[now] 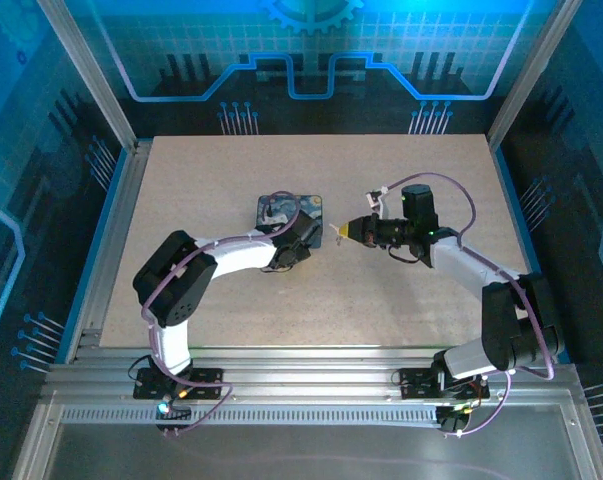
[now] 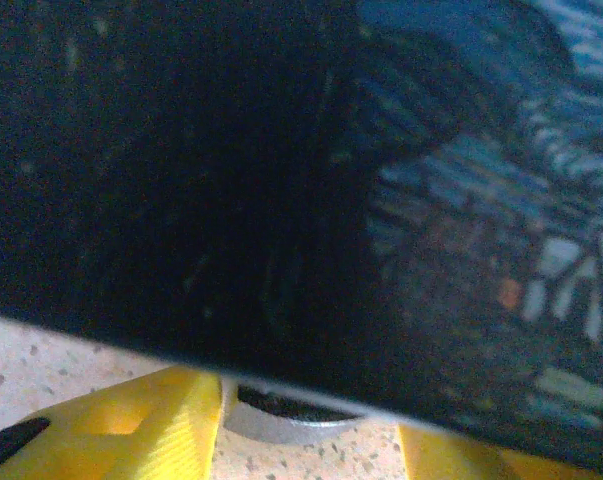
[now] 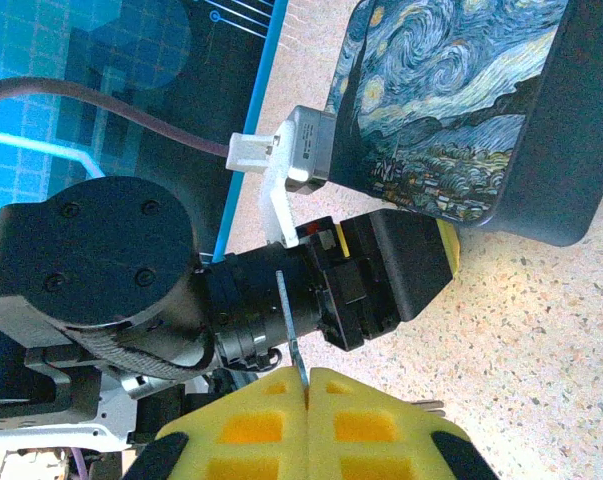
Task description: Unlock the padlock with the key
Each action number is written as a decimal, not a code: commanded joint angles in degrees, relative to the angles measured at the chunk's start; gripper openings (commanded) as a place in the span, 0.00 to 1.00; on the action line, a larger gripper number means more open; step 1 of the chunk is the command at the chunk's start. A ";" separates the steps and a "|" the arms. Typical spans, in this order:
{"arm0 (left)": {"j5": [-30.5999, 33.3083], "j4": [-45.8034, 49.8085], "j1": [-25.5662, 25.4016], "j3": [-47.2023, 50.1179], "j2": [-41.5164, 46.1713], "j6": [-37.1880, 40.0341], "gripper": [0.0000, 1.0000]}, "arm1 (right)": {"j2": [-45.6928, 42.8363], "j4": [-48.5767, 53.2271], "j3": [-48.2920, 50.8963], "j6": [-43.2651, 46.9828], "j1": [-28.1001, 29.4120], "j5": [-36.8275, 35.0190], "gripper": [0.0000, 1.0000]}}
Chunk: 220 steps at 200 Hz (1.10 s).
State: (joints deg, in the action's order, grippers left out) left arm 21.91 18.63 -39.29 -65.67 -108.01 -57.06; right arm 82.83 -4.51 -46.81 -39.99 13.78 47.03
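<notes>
While right gripper pinches the key tight, left gripper stands half-spread with the padlock between its fingers.

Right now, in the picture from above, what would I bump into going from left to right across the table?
Left arm's elbow → dark blue swirly box → right gripper → right arm's elbow.

Dark blue box sits mid-tabletop, with the left claw pressed low against its near right side. The right claw, key pinched at its tip, crowds the narrow gap beside them. Open room lies along the far edge and both sides.
</notes>
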 commanded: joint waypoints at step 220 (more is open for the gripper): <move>2.31 -0.11 -0.10 0.45 -2.71 16.19 0.38 | -1.44 0.93 1.02 1.31 -0.51 0.24 0.00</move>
State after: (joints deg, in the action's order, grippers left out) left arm 24.38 18.96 -39.27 -65.95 -108.97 -41.80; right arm 82.39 -4.08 -45.76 -39.35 13.78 46.94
